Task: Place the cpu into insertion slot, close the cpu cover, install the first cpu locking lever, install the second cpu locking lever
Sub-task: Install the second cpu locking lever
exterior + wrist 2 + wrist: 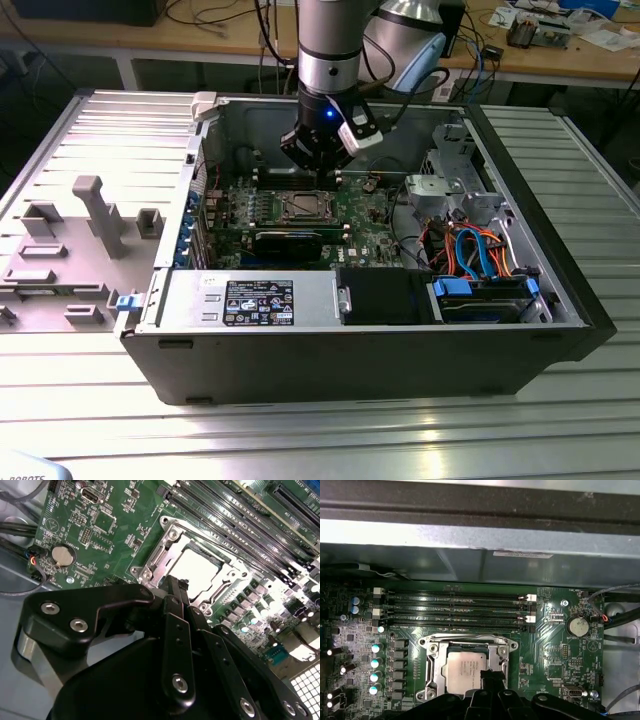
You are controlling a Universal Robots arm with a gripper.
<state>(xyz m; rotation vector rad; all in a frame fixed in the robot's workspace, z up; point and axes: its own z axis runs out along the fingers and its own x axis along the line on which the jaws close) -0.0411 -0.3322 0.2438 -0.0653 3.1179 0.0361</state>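
The cpu [464,669] is seen seated under the cpu cover [165,555] just below the gripper [178,587], whose fingers are pressed together empty, while the surrounding computer case [350,360] is shown in the exterior view.

Chip [464,669] sits flat in socket [301,208], dull silver top up, square to board. Silver frame cover [165,555] lies closed around it, chip showing through cut-out. Socket sits mid-board, just beside memory slots.

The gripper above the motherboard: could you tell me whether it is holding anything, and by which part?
Nothing is held. The gripper has its fingers closed together with nothing between them, poised over the cpu, which sits in the insertion slot with the cpu cover closed around it.
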